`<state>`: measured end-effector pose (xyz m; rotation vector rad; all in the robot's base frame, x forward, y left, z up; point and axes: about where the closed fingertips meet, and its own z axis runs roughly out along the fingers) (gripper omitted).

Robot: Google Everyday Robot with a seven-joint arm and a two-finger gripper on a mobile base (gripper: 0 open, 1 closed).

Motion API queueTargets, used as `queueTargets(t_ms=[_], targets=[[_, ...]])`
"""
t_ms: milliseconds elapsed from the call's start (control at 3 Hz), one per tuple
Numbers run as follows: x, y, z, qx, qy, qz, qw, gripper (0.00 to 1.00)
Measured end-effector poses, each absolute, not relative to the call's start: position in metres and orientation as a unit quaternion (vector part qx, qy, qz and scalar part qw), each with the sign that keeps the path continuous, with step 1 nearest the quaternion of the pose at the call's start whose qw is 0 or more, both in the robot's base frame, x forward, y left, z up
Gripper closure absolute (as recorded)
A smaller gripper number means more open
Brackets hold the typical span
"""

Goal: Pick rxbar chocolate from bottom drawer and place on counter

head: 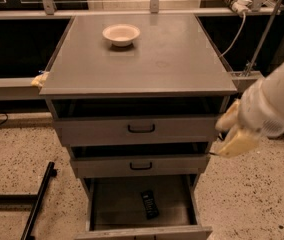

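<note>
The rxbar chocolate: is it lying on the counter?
No, the rxbar chocolate lies in the open bottom drawer, while the gripper hangs right of the cabinet.

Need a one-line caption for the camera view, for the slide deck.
Gripper hangs to the right of the drawer cabinet; rxbar chocolate lies in the open bottom drawer, bowl on the counter.
</note>
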<state>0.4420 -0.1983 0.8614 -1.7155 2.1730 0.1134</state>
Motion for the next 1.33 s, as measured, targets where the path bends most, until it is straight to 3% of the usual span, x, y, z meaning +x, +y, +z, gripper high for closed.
queueTargets(t_ms=[333, 667, 1333], targets=[[0.434, -0.163, 0.736, -0.617, 0.754, 0.127, 0.183, 0.75], [0.44, -0.132, 0.653, -0.619, 0.743, 0.166, 0.194, 0.97], [0.458, -0.132, 0.634, -0.607, 0.747, 0.154, 0.224, 1.0]])
